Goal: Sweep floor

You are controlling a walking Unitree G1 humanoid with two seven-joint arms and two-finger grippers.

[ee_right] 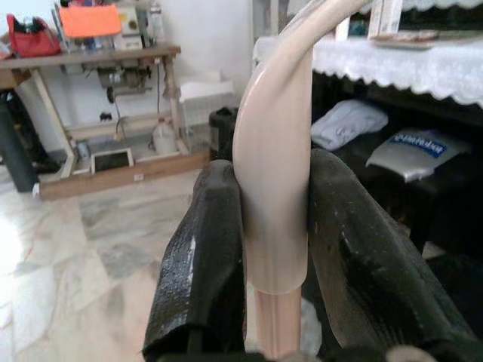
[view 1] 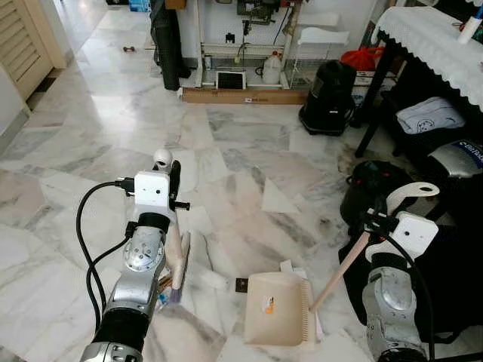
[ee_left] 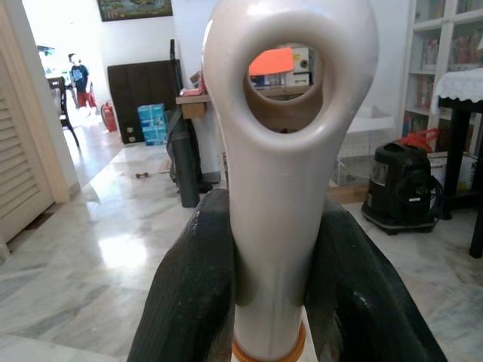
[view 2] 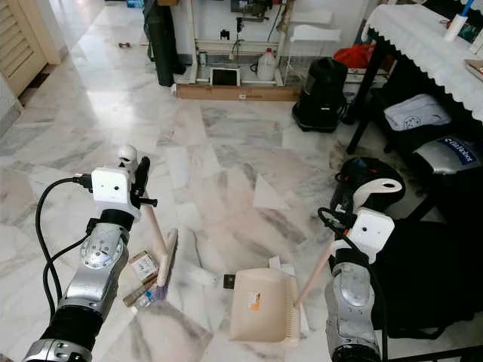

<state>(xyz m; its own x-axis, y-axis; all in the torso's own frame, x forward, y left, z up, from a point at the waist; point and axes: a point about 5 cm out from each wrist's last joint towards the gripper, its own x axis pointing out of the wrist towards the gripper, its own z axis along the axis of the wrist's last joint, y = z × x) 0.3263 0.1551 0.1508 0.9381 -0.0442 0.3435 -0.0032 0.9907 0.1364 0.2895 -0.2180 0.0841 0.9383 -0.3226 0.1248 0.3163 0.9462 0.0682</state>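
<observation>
Left eye view, left hand [view 1: 175,179] clenching broom [view 1: 178,264], right hand [view 1: 375,220] clenching dustpan [view 1: 276,308].

Little can be read; a grey cushion [view 2: 450,153] under the cloth-covered desk [view 2: 423,34] carries blue lettering that begins "BizPark" or similar, cut off and not certain; the dustpan [view 2: 260,305] bears an orange and white sticker whose print is too small to make out.

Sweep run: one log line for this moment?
left gripper: shut on broom handle | right gripper: shut on dustpan handle | dustpan: on floor | litter: by broom head
</observation>
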